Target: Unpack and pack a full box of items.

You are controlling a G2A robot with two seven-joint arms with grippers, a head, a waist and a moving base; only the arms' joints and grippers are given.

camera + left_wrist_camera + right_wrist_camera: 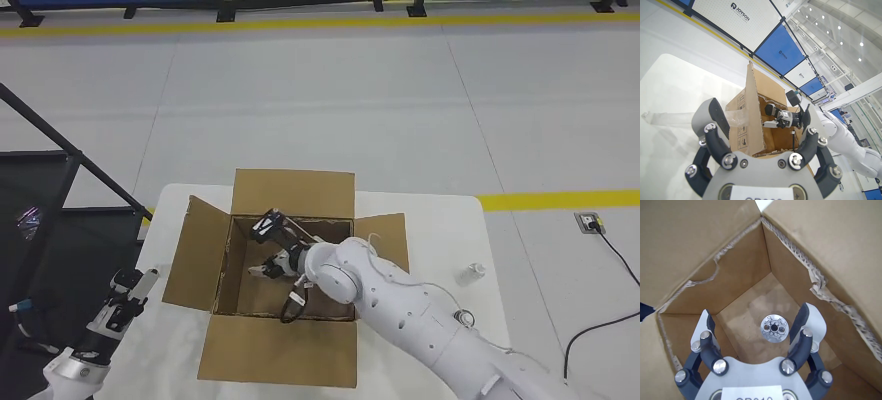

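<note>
The left gripper (761, 106) was held off the left side of the table (450, 225), its fingers spread and nothing between them. The cardboard box (293, 190) was set mid-table with its four flaps folded outward. The right gripper (756, 311) was positioned inside the box, fingers spread wide. A round metal disc (774, 328) was laid on the box floor below, untouched. Further right, a small pale object (473, 271) was seen on the table, apart from the box.
</note>
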